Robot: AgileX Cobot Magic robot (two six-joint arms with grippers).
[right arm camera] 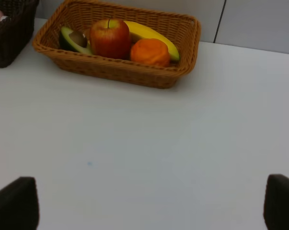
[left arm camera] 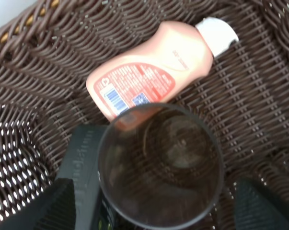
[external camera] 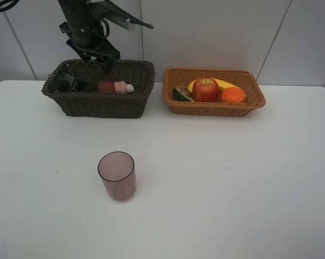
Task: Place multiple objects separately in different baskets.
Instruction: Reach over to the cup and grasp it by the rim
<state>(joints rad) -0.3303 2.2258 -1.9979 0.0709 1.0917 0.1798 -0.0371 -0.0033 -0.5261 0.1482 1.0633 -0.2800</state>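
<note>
- The left hand point(external camera: 103, 63) hangs over the dark brown wicker basket point(external camera: 92, 102) at the back left of the white table point(external camera: 216, 178), fingers spread apart, nothing clamped between them.
- In the left wrist view, a translucent brownish-pink cup point(left arm camera: 161, 165) stands upright in that basket between the left hand's fingers point(left arm camera: 43, 206), which are clear of its rim.
- The pink white-capped bottle point(left arm camera: 154, 67) lies on its side on the basket floor, just beside the cup; a dark green bottle point(left arm camera: 84, 167) lies against the cup's other side.
- A second translucent cup point(external camera: 117, 175) stands upright on the open table, well apart from both baskets.
- The light orange-tan basket point(external camera: 213, 107) holds an avocado half point(external camera: 181, 93), a red apple point(external camera: 205, 89), an orange point(external camera: 233, 95) and a yellow banana point(external camera: 222, 83) behind them.
- The right hand point(right arm camera: 149, 203) has its fingers wide apart above bare table, holding nothing.
</note>
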